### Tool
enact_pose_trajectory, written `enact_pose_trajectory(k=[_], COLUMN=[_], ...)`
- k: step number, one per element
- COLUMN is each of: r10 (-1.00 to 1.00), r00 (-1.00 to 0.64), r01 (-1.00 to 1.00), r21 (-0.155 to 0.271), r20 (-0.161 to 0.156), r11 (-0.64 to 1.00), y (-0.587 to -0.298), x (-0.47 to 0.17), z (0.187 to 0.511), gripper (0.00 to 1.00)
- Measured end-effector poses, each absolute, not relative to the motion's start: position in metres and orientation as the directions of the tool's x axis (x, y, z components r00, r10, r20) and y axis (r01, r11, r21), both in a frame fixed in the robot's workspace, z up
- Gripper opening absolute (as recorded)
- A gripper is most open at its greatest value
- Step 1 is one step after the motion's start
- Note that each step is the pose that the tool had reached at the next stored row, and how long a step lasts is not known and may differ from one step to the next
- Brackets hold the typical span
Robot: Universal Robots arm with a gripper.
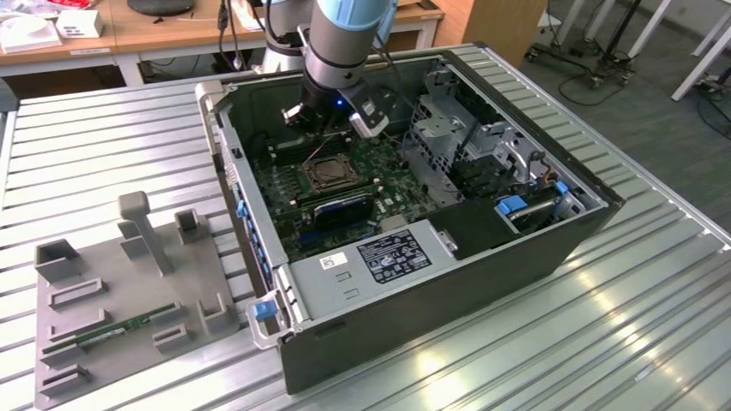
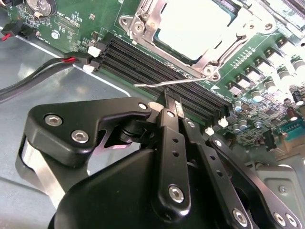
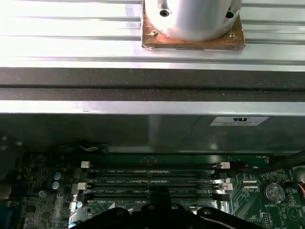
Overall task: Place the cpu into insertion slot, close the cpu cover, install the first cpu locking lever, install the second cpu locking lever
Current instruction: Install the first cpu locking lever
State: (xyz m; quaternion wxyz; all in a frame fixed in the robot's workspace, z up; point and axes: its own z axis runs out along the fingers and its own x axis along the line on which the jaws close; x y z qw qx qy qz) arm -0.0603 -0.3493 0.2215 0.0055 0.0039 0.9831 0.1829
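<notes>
The cpu (image 2: pixel 193 28) lies pale and flat in the insertion slot (image 1: pixel 325 174) on the green board inside the open case. The cpu cover (image 2: pixel 164 47) is down around it as a silvery frame. A thin wire locking lever (image 2: pixel 157 85) sticks out free from the socket's corner, over the black memory slots. My gripper (image 2: pixel 171 98) is shut, with its fingertips right at this lever's free end; I cannot tell whether they touch it. In the exterior view my gripper (image 1: pixel 323 128) hangs inside the case just behind the socket.
Black memory slots (image 3: pixel 152 181) run between gripper and socket. Red and black cables (image 2: pixel 57 64) lie near the case wall. The drive cage (image 1: pixel 457 137) and power supply (image 1: pixel 377 257) crowd the case. A grey fixture plate (image 1: pixel 115 291) sits at the exterior view's left.
</notes>
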Motion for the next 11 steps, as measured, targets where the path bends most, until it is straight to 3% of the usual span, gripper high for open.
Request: enact_pose_trajectory(k=[11], r10=[0.01], r00=[-1.0], r01=[0.006], r21=[0.36], r20=[-0.01], r11=[0.933], y=[-0.3493], x=[-0.06], z=[0.2196], gripper=[0.11])
